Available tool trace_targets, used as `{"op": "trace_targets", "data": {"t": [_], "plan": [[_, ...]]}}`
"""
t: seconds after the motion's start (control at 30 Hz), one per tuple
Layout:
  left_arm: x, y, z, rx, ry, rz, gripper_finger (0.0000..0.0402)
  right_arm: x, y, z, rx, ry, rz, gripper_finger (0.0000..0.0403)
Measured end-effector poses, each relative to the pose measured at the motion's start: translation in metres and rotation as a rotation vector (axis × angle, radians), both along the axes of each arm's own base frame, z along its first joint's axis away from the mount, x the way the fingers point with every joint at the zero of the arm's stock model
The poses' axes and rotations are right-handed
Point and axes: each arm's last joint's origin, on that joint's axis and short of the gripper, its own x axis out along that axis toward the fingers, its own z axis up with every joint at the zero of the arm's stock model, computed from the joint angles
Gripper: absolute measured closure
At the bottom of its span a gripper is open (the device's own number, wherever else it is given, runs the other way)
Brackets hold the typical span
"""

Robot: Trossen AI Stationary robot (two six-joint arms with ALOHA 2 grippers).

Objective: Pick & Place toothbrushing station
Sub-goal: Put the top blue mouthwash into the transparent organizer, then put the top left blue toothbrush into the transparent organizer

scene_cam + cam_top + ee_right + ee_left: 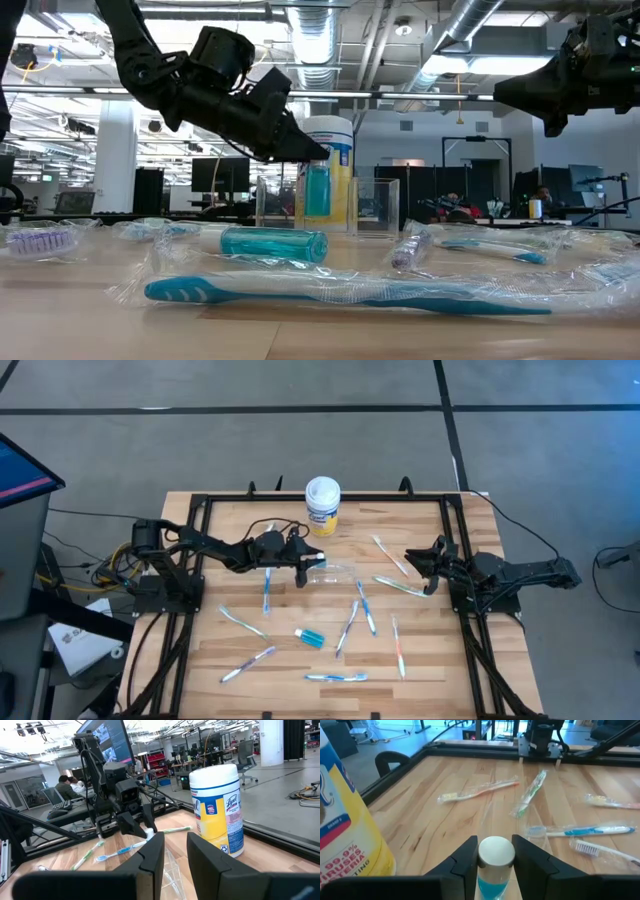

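Left wrist: white-capped teal tube (495,865) gripped

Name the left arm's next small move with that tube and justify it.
Probably a short lowering of the left tool before letting go. It grips a teal tube by its white-capped end, and in the low view that tube hangs upright inside the clear cup, apparently above its floor.

The high view looks straight down on the whole table (420,660), while the low view sits at the table top and faces across it into the room. Each wrist view looks forward, close over the table, and all four views share the yellow canister (322,506).
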Motion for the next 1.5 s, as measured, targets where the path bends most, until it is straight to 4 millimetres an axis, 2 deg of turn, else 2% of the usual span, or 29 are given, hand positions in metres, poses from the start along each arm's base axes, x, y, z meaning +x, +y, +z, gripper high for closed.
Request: {"op": "trace_targets", "data": {"t": [0.43,1.5], "plan": [[0.0003,0.0001,-0.0012,-0.001,0.003,0.000,0.0282,0.0000,0.0000,-0.0001,0.000,0.000,0.000,0.0328],[0.0004,0.0001,-0.0007,0.000,-0.002,0.000,0.0289,0.0000,0.0000,-0.0001,0.000,0.000,0.000,0.0328]]}}
